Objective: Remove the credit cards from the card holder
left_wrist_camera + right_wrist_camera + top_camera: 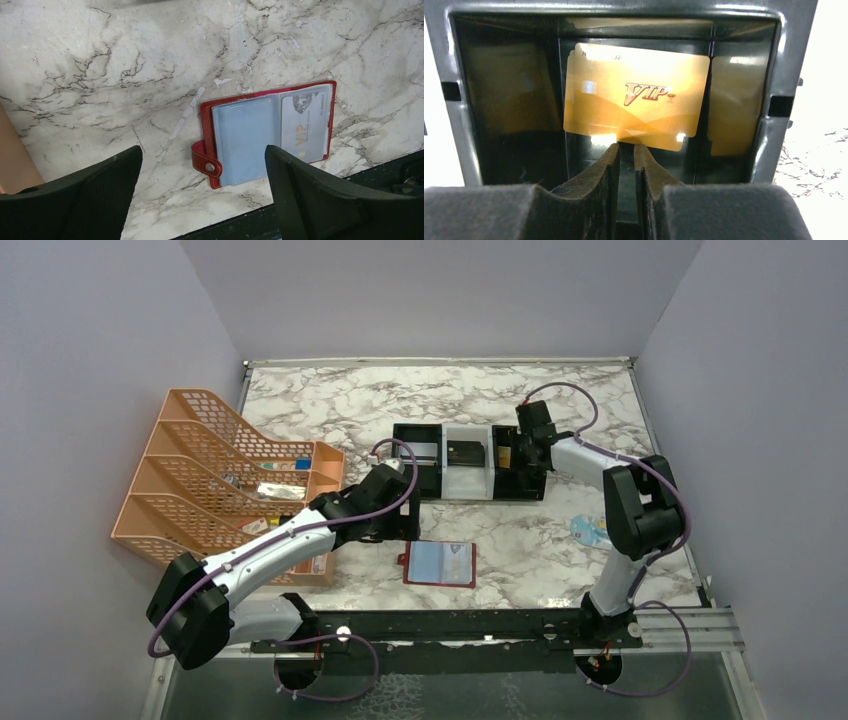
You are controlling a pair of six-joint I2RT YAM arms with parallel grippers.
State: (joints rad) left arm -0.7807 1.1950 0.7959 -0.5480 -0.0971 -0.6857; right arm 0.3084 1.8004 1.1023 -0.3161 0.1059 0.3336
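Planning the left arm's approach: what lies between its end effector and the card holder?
Only bare marble table, seen in the left wrist view, separates the end effector from the card holder.

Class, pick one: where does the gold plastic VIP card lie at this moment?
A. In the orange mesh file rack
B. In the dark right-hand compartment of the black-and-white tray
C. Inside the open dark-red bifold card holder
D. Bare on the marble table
B: the right wrist view shows the gold plastic VIP card inside the dark right-hand compartment of the black-and-white tray, just beyond the right tool.
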